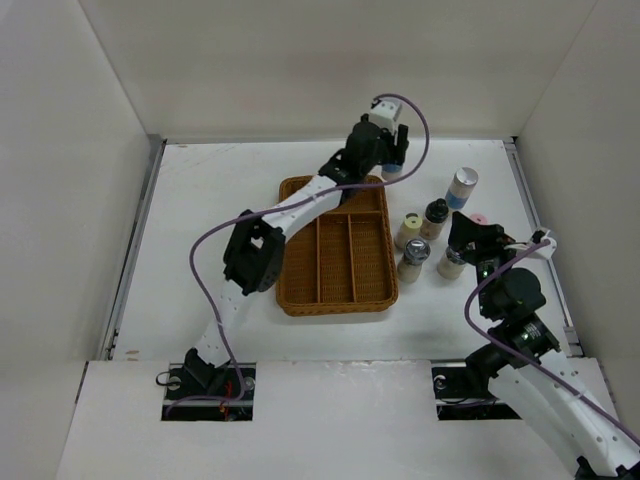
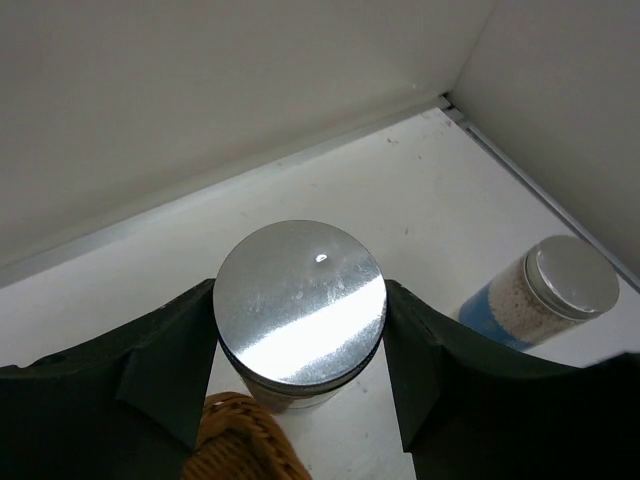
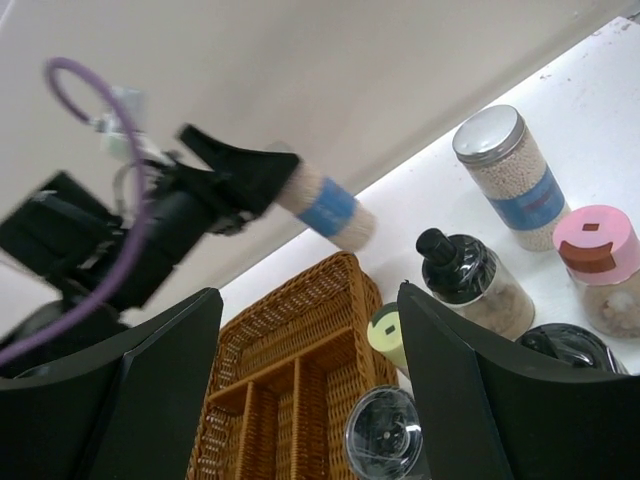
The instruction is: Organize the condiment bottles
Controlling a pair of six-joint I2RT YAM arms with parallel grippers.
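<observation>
One silver-capped bottle (image 2: 300,300) with a blue band sat between the left fingers (image 2: 160,365), which pressed against its sides just under the cap. It hung tilted and clear of the tabletop (image 1: 220,200), just past the far right corner of the tray (image 1: 335,260). The other silver-capped bottle (image 1: 462,187) stood upright to its right, well apart from it.

The rest stood upright in a loose cluster right of the tray, nearer the arms. A cream-capped bottle (image 1: 408,230) was just beside the tray's edge, with a dark-capped bottle (image 1: 436,218) close on its right. A second dark-capped bottle (image 1: 414,258) stood in front of the cream-capped one. A pink-capped bottle (image 3: 598,255) was furthest right, near a third dark-capped bottle (image 3: 570,350); in the overhead view both were partly hidden by the right arm.

The right fingers (image 3: 130,400) were spread wide above the right side of this cluster and gripped nothing
</observation>
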